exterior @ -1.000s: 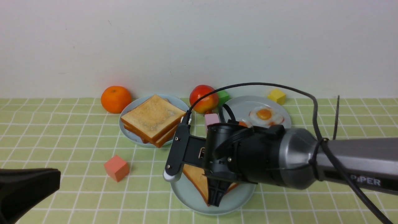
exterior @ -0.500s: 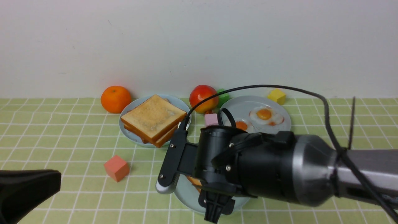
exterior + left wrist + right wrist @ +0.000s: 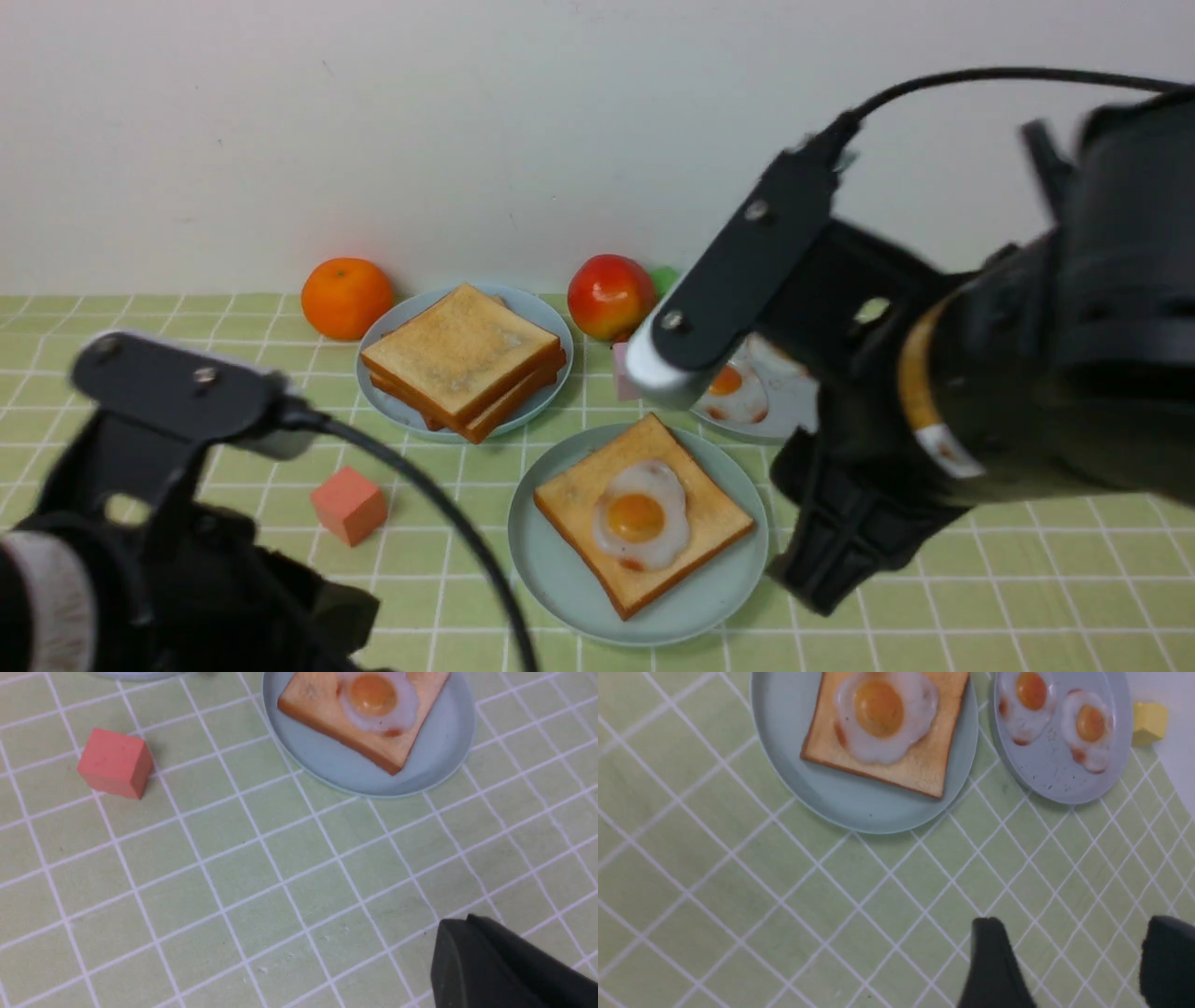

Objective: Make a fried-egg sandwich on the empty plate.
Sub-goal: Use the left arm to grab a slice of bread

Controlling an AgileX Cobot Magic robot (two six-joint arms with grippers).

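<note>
The pale teal plate (image 3: 560,579) sits in the middle of the green checked cloth. It holds one toast slice (image 3: 709,527) with the fried egg (image 3: 639,518) lying uncovered on top. My right gripper (image 3: 826,574) hangs just right of the plate, raised off the cloth. In the right wrist view its jaws (image 3: 1073,938) stand open and empty, apart from the plate (image 3: 840,802) and the egg (image 3: 882,714). My left gripper (image 3: 455,926) is shut on nothing, over bare cloth nearer me than the plate (image 3: 336,770).
A stack of toast (image 3: 462,359) lies on a light blue plate behind. A grey plate (image 3: 1055,774) holds two smaller eggs. Around them stand an orange (image 3: 345,297), an apple (image 3: 610,296), a red cube (image 3: 348,504), a pink cube (image 3: 620,369) and a yellow cube (image 3: 1149,721).
My right arm has lifted up and to the right off the teal plate, and the egg now lies in view on the toast. My left arm has come down into view at lower left.
</note>
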